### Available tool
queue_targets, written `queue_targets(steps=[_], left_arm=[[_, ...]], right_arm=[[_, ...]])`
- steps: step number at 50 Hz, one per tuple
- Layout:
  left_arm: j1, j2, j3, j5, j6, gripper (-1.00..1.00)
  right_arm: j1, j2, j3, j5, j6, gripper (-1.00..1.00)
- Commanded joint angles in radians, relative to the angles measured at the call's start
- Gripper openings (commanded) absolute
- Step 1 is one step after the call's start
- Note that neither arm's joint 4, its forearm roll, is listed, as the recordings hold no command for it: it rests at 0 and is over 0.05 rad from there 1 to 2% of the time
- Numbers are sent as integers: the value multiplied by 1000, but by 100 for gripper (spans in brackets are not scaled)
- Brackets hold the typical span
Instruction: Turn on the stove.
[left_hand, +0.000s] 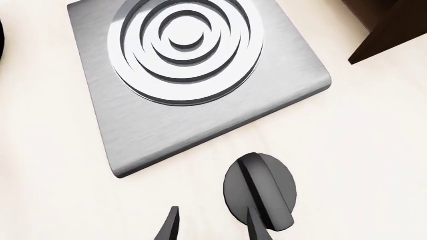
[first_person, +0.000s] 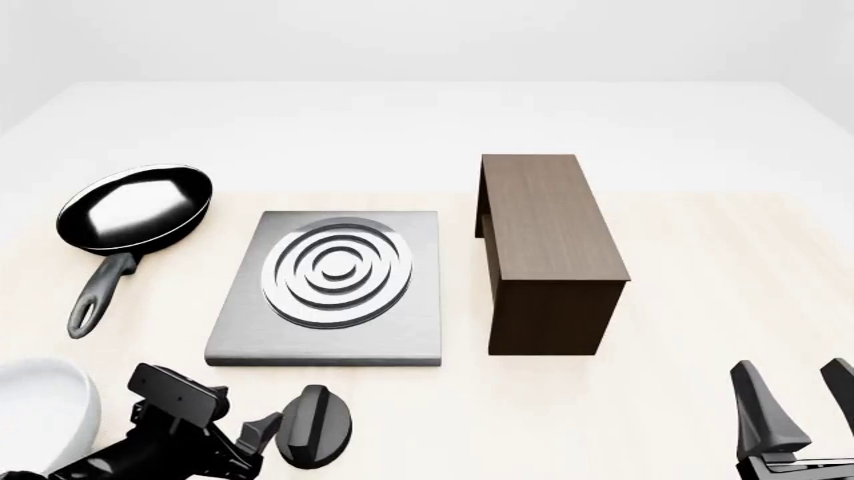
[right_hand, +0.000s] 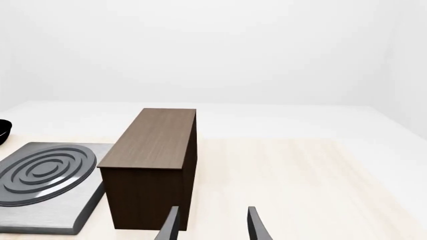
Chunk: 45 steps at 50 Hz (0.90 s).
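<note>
Pan (first_person: 138, 208) left of stove (first_person: 334, 288), cabinet (first_person: 549, 250) right, knob (first_person: 315, 427) in front (nearer arms)

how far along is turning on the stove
Early. Done: the left gripper has reached the knob in front of the stove, jaws open, one finger at the knob's ridge, the other beside it. In hand: lining up a grasp; nothing is clamped yet. Left: close on the ridge and twist. The right gripper sits open near the cabinet, uninvolved.

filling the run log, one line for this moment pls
left gripper: open, one finger at knob | right gripper: open, idle near cabinet | stove: knob not gripped
</note>
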Motion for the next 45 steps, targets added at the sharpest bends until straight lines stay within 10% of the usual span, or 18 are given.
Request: queue_targets(steps=[1, 28, 45], left_arm=[[-10, 99, 4, -81, -16, 100], [-21, 218, 11, -171, -65, 100], [-126, 122, -22, -34, -142, 100]], right_arm=[[0, 0, 0, 0, 0, 100], [0, 0, 0, 0, 0, 100], [0, 0, 0, 0, 0, 100]])
